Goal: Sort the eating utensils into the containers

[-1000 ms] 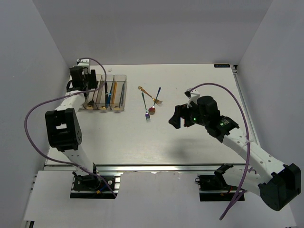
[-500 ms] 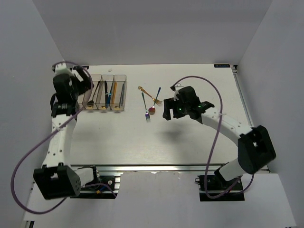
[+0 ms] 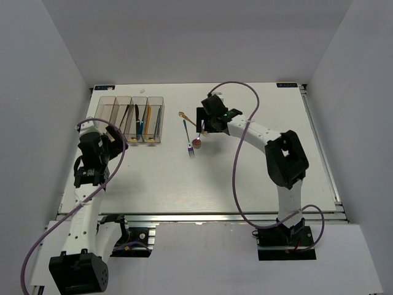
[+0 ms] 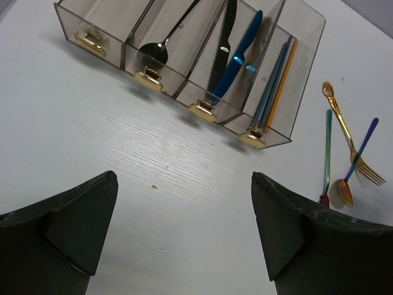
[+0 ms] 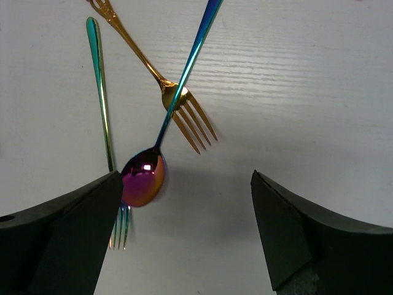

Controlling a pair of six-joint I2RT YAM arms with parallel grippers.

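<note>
Three utensils are seen loose on the tabletop [image 3: 258, 178], right of the containers. A gold fork [image 5: 153, 72] is crossed, just above its tines, by the handle of an iridescent blue-purple spoon [image 5: 142, 178]. A green-handled fork [image 5: 99, 86] is laid just beside the spoon's bowl; whether the two touch cannot be told.

The other utensils are held in the four clear brownish bins [image 4: 307, 37], which are joined in a row, each with a gold knob at its near end. Taken from the left of the left wrist view:
- Nothing is seen in the first bin [image 4: 92, 21].
- A black spoon [image 4: 153, 54] is held in the second.
- A black knife [image 4: 222, 49] and a blue knife [image 4: 242, 55] are held in the third.
- An orange chopstick [image 4: 281, 80] and two grey-blue chopsticks [image 4: 270, 83] are held in the fourth.

The right jaws are spread wide and grip nothing. They are held over the bare tabletop just beside the spoon's bowl and the gold fork's tines.

The left jaws are likewise spread and unladen. They are held above the bare tabletop on the near side of the bins, apart from them
</note>
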